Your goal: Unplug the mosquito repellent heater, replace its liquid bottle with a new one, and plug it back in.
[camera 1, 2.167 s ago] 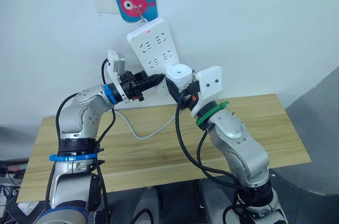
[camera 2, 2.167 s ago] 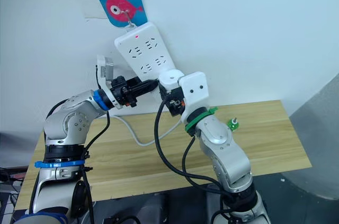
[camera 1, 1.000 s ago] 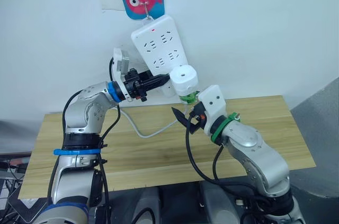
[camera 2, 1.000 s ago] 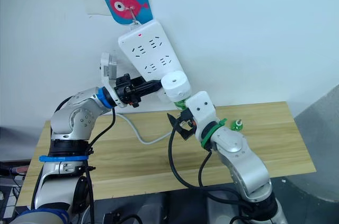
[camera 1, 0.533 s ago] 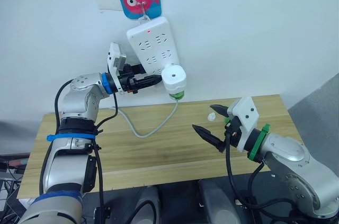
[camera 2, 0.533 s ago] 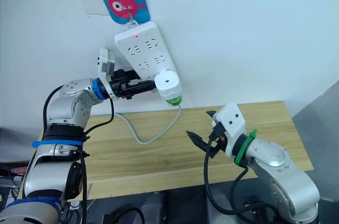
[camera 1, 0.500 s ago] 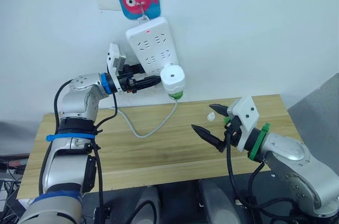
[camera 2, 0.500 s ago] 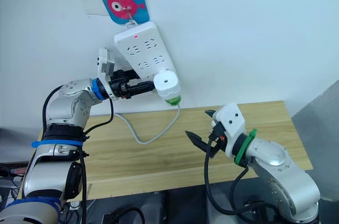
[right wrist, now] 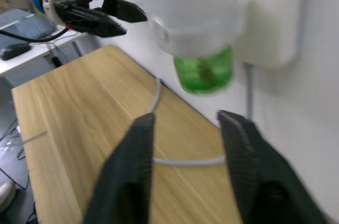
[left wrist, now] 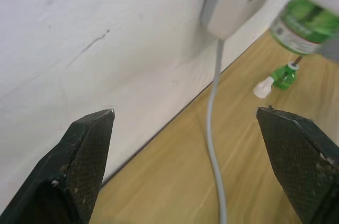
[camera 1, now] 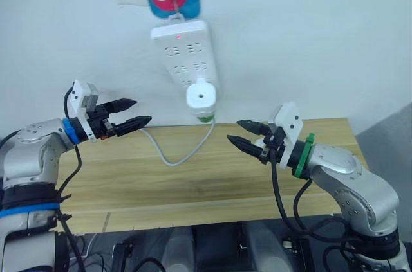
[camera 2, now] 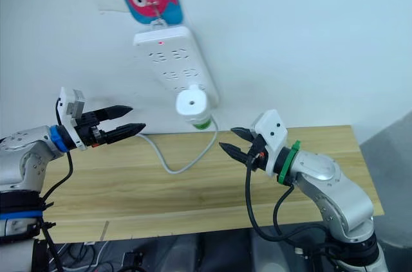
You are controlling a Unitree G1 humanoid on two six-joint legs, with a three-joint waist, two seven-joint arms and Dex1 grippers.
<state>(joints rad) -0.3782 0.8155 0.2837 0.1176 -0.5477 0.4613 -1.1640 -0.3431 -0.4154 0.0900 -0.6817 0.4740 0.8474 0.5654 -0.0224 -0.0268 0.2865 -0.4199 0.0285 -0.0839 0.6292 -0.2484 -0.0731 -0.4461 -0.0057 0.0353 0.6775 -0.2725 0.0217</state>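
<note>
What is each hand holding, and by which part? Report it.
Nothing. The left hand and right hand are both open and empty, apart from the heater, which sits plugged into the power strip.

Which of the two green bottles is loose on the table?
The bottle beside the white cap, resting on the table. The other bottle is fitted under the heater, which is plugged into the power strip.

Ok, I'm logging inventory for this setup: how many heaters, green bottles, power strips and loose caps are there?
Heater: 1
Green bottles: 2, the fitted bottle and the loose bottle
Power strip: 1
Loose white cap: 1
Total: 5
</note>
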